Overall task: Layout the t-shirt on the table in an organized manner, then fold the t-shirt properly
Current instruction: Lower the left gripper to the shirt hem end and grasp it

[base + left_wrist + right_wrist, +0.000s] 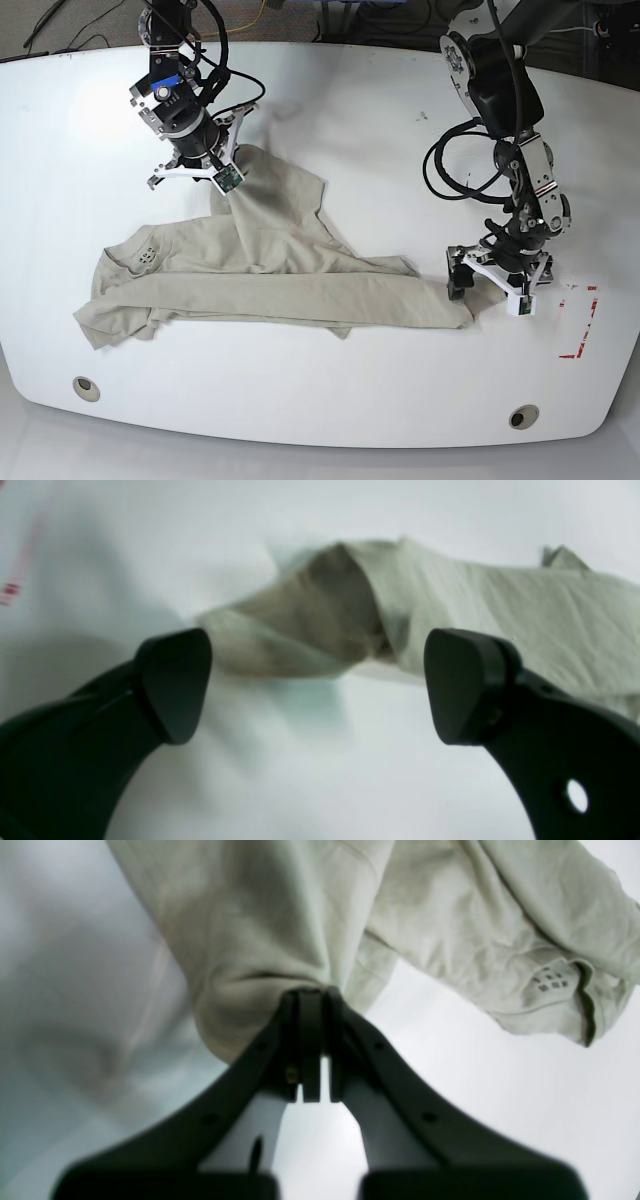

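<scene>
Surface: glossy white table [330, 400] | left gripper [320, 685] jaws spread wide, t-shirt [270, 275] corner just ahead | right gripper [312, 1040] clamped on raised fabric | advice: pinch the corner fully, then draw both ends apart evenly.

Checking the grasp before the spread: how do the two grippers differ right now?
The right gripper is shut on the t-shirt, lifting a fold; the left gripper is open and holds nothing. The right sits over the shirt's far edge, the left beside its corner on the table. Both are black.
</scene>
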